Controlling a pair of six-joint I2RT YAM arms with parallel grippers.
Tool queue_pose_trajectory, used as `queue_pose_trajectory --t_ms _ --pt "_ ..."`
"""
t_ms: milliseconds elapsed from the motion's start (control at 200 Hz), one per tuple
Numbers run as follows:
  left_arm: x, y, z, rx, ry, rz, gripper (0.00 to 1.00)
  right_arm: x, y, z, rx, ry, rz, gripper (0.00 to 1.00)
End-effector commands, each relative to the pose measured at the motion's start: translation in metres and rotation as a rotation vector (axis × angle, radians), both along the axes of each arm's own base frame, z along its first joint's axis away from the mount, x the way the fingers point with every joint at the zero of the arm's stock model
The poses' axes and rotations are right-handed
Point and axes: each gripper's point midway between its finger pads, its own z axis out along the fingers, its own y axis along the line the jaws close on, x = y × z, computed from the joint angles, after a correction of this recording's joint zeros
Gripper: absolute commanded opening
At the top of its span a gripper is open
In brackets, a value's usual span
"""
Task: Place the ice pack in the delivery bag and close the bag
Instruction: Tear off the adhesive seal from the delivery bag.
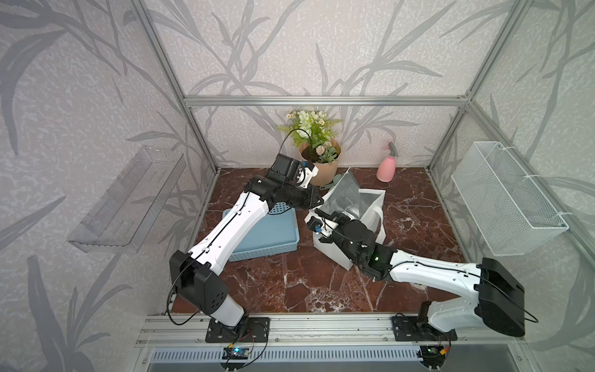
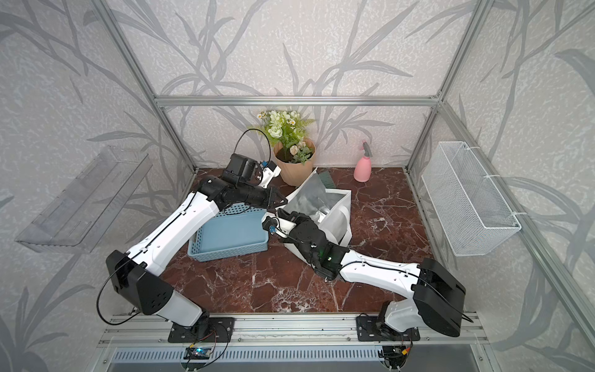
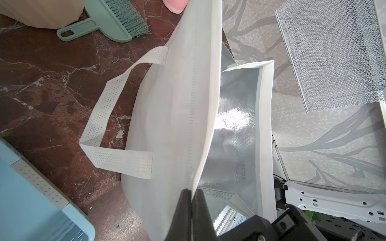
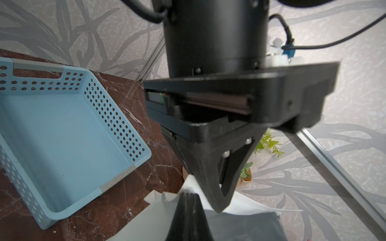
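Left jaws are pressed together on the rim of the delivery bag [image 3: 173,104], the white wall edge pinched between them in the left wrist view. The right jaws are also pressed together, with white fabric of the bag's near-left rim bunched at their tips in the right wrist view. The bag [image 1: 370,206] stands near the middle of the red-brown marble worktop [image 1: 306,283], its mouth open and silver lining showing, one loop handle [image 3: 104,125] hanging down its outer side. Where the ice pack lies cannot be told from these views. Grey-leaf wallpaper and an aluminium frame [image 1: 322,100] close the space in. Just left of the bag sits a blue perforated basket [image 2: 231,235]; the left arm crosses over its far part in both top views, and the right wrist hides the bag's near-left corner. At the far edge stand a potted plant [image 1: 322,164] and, to its right, a pink spray bottle [image 1: 386,167]. A green hand brush [image 3: 108,23] lies between pot and bag. A white mesh basket [image 1: 508,199] hangs on the right wall and a clear plastic shelf [image 1: 128,199] on the left.
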Motion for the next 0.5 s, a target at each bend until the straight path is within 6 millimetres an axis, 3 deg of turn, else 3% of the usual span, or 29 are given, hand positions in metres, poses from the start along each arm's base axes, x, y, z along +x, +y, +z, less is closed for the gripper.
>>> queue_pose_trajectory --t_ms 0,125,270,410,495 --pt "0.001 0.000 0.001 -0.005 0.003 -0.002 0.00 -0.001 -0.001 0.001 0.011 0.010 -0.009 0.00" --pt "0.002 0.000 0.002 -0.004 -0.001 -0.002 0.00 -0.001 -0.006 0.008 0.038 0.015 -0.029 0.00" --pt "0.004 0.000 0.005 -0.004 -0.013 0.001 0.20 0.007 -0.020 0.018 0.062 0.011 -0.091 0.00" --pt "0.008 0.000 0.012 -0.013 -0.037 0.012 0.51 0.014 -0.035 0.024 0.094 0.032 -0.134 0.00" --pt "0.011 0.001 0.020 -0.018 -0.062 0.023 0.56 0.019 -0.044 0.028 0.118 0.043 -0.153 0.00"
